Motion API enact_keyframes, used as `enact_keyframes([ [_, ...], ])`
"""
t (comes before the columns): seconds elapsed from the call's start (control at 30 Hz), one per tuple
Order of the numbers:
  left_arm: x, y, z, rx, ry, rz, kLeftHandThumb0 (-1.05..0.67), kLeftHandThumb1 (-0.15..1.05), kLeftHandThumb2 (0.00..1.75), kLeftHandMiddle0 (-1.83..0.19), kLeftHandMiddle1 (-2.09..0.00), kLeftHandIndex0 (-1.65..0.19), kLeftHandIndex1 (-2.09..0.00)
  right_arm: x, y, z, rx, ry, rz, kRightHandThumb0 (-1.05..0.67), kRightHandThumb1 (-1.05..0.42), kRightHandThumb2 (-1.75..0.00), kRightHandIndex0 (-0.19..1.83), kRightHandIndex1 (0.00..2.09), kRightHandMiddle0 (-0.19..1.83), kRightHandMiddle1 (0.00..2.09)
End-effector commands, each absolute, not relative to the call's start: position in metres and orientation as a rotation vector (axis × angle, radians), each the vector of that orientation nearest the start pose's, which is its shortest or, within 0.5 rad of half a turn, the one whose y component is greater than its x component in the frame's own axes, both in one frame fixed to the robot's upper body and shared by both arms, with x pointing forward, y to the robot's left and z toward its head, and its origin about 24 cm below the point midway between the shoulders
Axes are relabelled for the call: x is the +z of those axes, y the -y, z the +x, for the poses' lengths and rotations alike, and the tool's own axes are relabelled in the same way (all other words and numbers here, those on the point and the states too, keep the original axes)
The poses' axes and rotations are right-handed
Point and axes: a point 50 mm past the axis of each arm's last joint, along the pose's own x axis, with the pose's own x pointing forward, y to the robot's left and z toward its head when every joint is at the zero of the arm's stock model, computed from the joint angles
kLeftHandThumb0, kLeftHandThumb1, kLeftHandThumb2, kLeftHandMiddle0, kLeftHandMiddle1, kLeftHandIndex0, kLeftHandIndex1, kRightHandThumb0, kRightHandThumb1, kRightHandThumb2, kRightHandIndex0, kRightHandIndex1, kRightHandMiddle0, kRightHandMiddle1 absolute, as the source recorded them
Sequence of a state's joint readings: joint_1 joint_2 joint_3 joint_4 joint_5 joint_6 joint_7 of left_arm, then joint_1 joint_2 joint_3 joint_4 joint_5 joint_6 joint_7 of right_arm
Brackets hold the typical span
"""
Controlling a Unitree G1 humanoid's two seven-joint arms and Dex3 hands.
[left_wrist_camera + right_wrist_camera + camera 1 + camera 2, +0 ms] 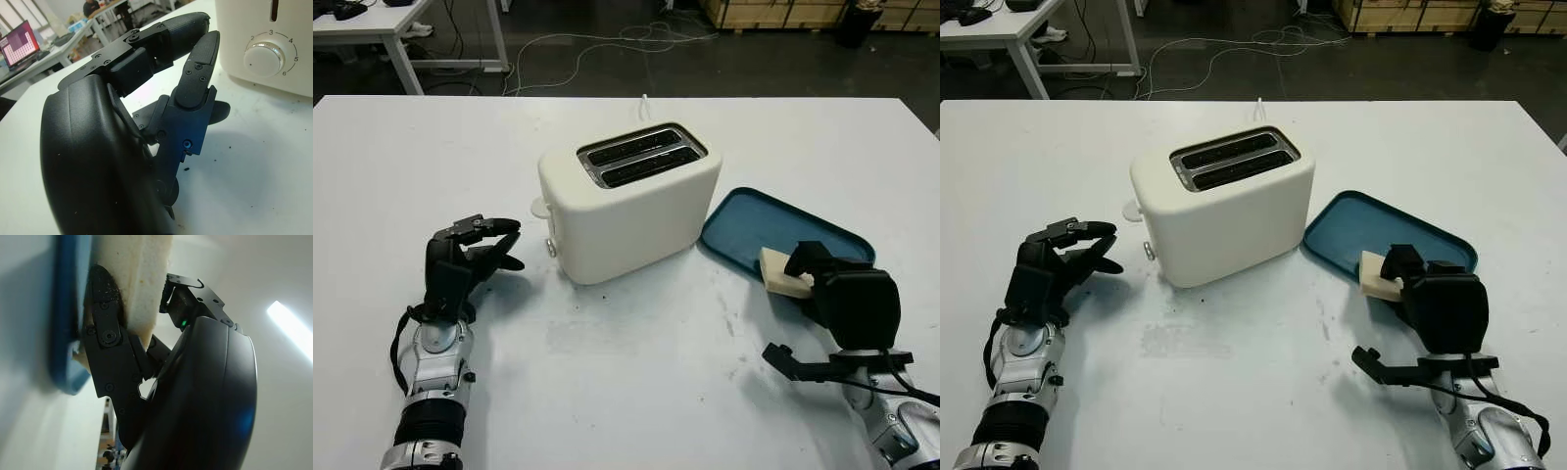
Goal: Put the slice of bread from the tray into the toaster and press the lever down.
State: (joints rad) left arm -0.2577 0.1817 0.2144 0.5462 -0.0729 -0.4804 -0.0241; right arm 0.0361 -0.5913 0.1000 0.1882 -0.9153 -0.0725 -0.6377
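White table (626, 392); R hand (847, 294) fingers (105, 333) gripping bread (781, 271).

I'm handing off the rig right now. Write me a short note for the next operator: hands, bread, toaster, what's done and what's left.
Right hand: over the blue tray, fingers closed on the bread slice, which is still at the tray.
Left hand: fingers curled, holding nothing, beside the toaster's dial end.
Toaster: white, upright mid-table, both slots empty.
Done: bread gripped.
Left: lift it, drop it into a slot, press the lever.
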Motion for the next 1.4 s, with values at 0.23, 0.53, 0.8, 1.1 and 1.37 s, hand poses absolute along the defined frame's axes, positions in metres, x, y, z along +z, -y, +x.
enact_keyframes([
  [0.23, 0.046, -0.23, 0.291, 0.166, 0.232, 0.089, -1.05, 0.9, 0.0, -1.53, -0.56, -1.35, -0.54, 0.118, 0.272, 0.257, -0.35, 0.4, -1.422, -0.52, -0.92, -0.48, 1.27, 1.75, 0.85, 1.75],
  [0.53, 0.046, -0.23, 0.291, 0.17, 0.231, 0.095, -1.05, 0.89, 0.0, -1.52, -0.56, -1.34, -0.54, 0.192, 0.279, 0.282, -0.169, 0.425, -1.138, -0.6, -0.92, -0.46, 1.21, 1.75, 0.73, 1.69],
  [0.8, 0.046, -0.229, 0.291, 0.173, 0.223, 0.092, -1.05, 0.89, 0.0, -1.53, -0.57, -1.33, -0.56, 0.241, 0.278, 0.337, 0.185, 0.458, -0.836, -0.58, -0.92, -0.25, 1.06, 1.75, 0.91, 1.7],
  [1.1, 0.046, -0.229, 0.292, 0.171, 0.219, 0.083, -1.05, 0.89, 0.0, -1.53, -0.56, -1.34, -0.56, 0.301, 0.228, 0.387, 0.489, 0.416, -0.626, -0.54, -0.92, -0.07, 1.26, 1.6, 1.11, 1.55],
  [1.37, 0.046, -0.227, 0.292, 0.165, 0.224, 0.082, -1.05, 0.88, 0.0, -1.54, -0.55, -1.35, -0.53, 0.317, 0.179, 0.404, 0.583, 0.325, -0.72, -0.52, -0.92, -0.29, 1.18, 1.74, 0.97, 1.74],
])
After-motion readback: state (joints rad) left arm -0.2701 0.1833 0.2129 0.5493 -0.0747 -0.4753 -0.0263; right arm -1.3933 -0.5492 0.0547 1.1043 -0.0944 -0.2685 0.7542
